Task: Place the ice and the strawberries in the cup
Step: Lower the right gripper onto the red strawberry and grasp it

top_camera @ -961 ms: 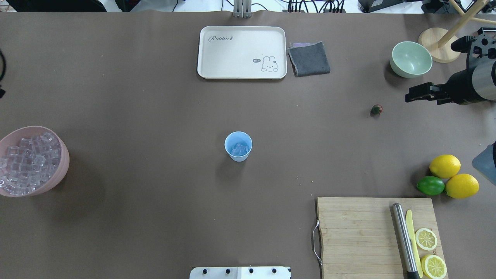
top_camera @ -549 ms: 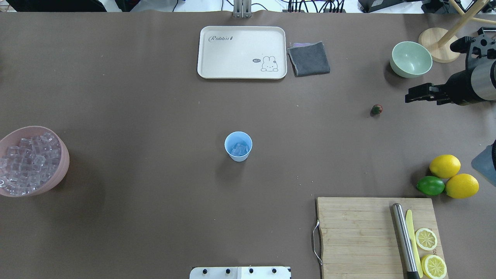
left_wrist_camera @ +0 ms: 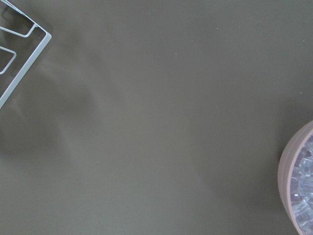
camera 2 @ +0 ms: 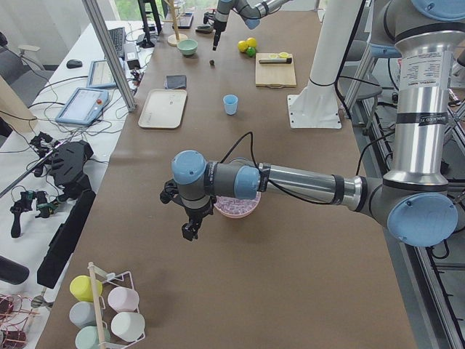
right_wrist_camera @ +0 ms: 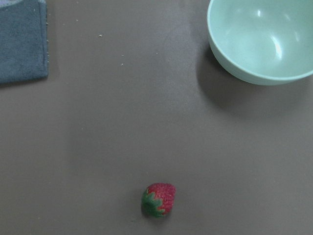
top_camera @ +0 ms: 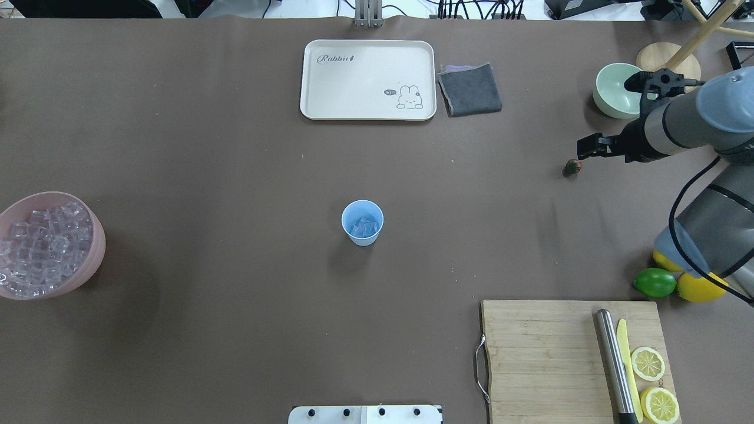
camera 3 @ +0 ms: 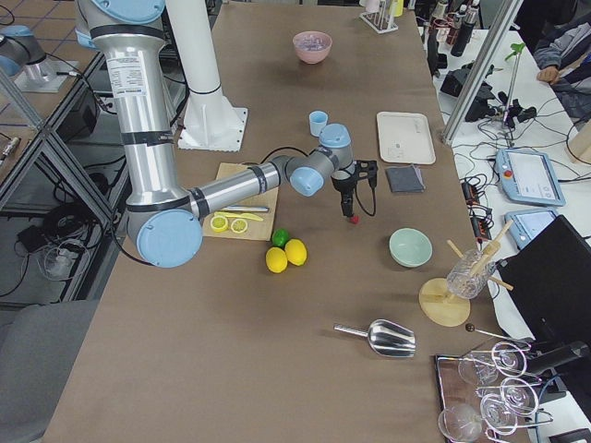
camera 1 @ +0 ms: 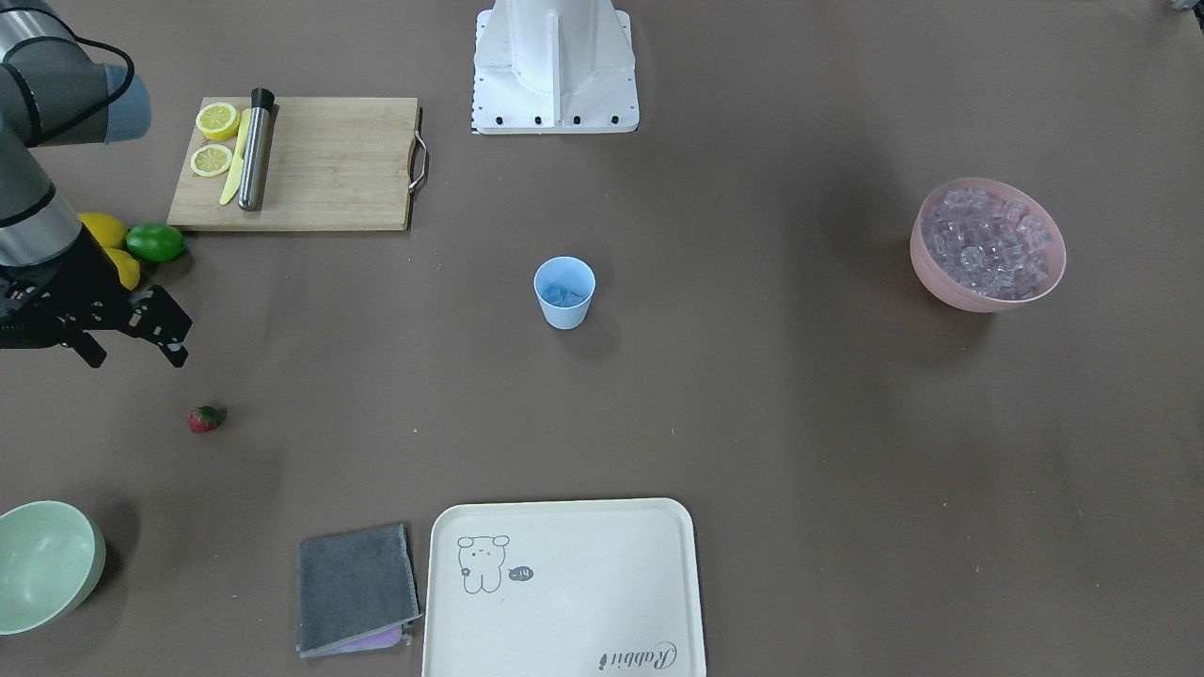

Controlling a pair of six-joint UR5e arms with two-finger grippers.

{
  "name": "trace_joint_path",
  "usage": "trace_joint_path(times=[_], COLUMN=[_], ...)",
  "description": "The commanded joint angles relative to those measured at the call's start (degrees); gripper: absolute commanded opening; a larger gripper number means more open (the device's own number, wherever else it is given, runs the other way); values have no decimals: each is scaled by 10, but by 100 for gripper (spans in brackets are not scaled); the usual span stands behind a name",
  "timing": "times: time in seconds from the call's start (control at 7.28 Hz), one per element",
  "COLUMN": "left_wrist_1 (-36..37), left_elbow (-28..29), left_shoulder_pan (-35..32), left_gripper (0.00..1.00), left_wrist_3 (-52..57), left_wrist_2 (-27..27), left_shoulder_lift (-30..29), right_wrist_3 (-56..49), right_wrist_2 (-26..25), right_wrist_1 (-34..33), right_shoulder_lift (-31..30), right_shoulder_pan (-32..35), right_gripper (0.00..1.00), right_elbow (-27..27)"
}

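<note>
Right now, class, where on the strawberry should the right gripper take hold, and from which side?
Take the strawberry by its red body, from straight above with the open right gripper: it lies on its side, nothing touching it, leafy cap at one end.

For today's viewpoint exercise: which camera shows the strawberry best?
The right wrist-mounted view: the strawberry is close, red body and green top clear. Overhead, front-facing and side views show only a speck; left wrist shows none.

Long table under brown paper point(top_camera: 235, 147) filling the overhead frame, white side desk point(camera 2: 43, 87) strewn with cables at left, aluminium post point(camera 2: 109, 54) upper left, tiled floor point(camera 3: 37, 11) upper left, grey chair point(camera 3: 42, 369) lower left, soft even light.
</note>
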Motion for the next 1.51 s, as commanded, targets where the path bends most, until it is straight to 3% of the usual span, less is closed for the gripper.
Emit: trace_joint_path(times=[0.0,0.27,0.55,0.82,1.1,1.24,1.37], left_wrist_1=[0,-28,-41,-41,-41,-41,-41], left_elbow=[-1,2,3,2,2,2,2], left_shoulder_pan=[0,0,0,0,0,0,0], left_gripper=[98,98,98,98,98,98,98], left_wrist_3=[0,0,0,0,0,0,0], left_wrist_2=[-16,-16,-16,-16,-16,-16,-16], left_shoulder_lift=[1,4,7,13,14,14,14], right_wrist_3=[11,28,58,60,54,54,54], right_wrist_2=[-19,-28,-36,-37,-40,-42,-43], right_wrist_1=[8,63,94,95,95,94,94], right_shoulder_lift=[51,50,44,43,42,42,38], right_shoulder_pan=[-13,-30,-41,-42,-42,-42,-42], right_gripper=[100,99,95,81,60,26,0], right_elbow=[-79,-121,-128,-121,-121,-119,-117])
